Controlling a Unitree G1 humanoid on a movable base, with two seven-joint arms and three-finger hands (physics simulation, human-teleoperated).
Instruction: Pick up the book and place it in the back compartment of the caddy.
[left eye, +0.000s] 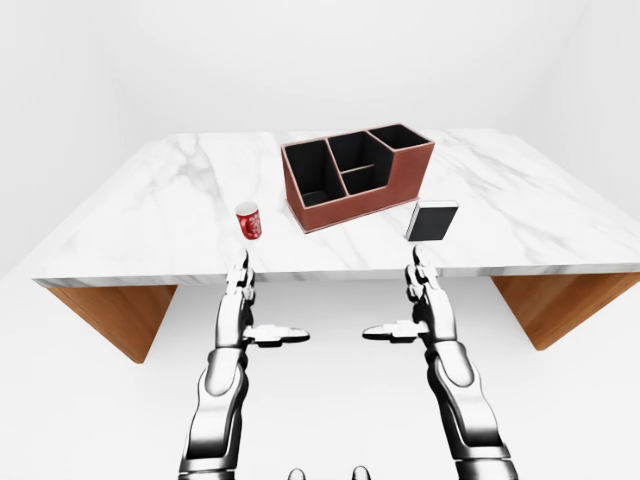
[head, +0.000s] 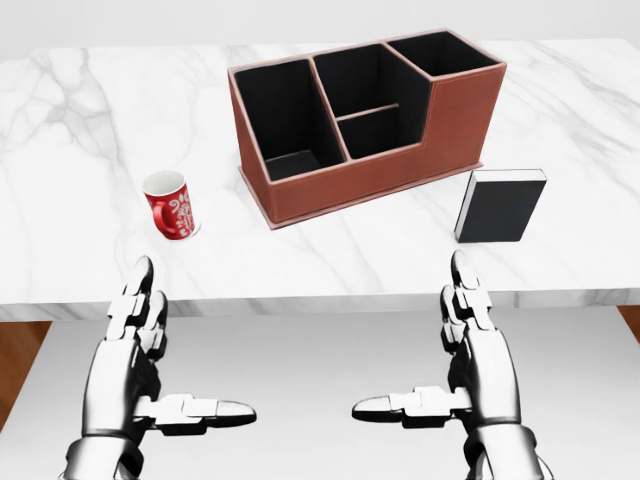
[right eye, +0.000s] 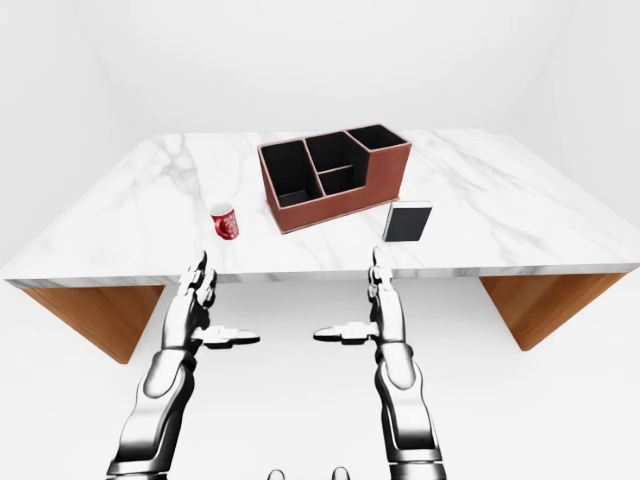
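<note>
1. Left-eye view: the marble surface (left eye: 150, 215) is cut off at the picture's right edge, its near edge running across the middle of the picture with bare white floor below. The brown caddy (left eye: 358, 176) sits near the centre of the surface, set at an angle. The book (left eye: 431, 221) stands just right of the caddy's lower right corner, apart from it and close to the near edge. A red mug (left eye: 248, 220) stands left of the caddy, well apart from it. Bare marble lies wide on both outer sides.

2. Head view: the left hand (head: 135, 365) and right hand (head: 478, 360) hover below the surface's near edge, fingers (head: 462, 275) straight and spread open, thumbs pointing inward, holding nothing. The right hand is directly below the book, not touching it. The surface's far corners are cut off at the picture's edges, and the caddy's compartments are dark inside.

3. Right-eye view: the wooden base (right eye: 85, 310) shows under both ends of the surface; the forearms are cut off at the bottom.
</note>
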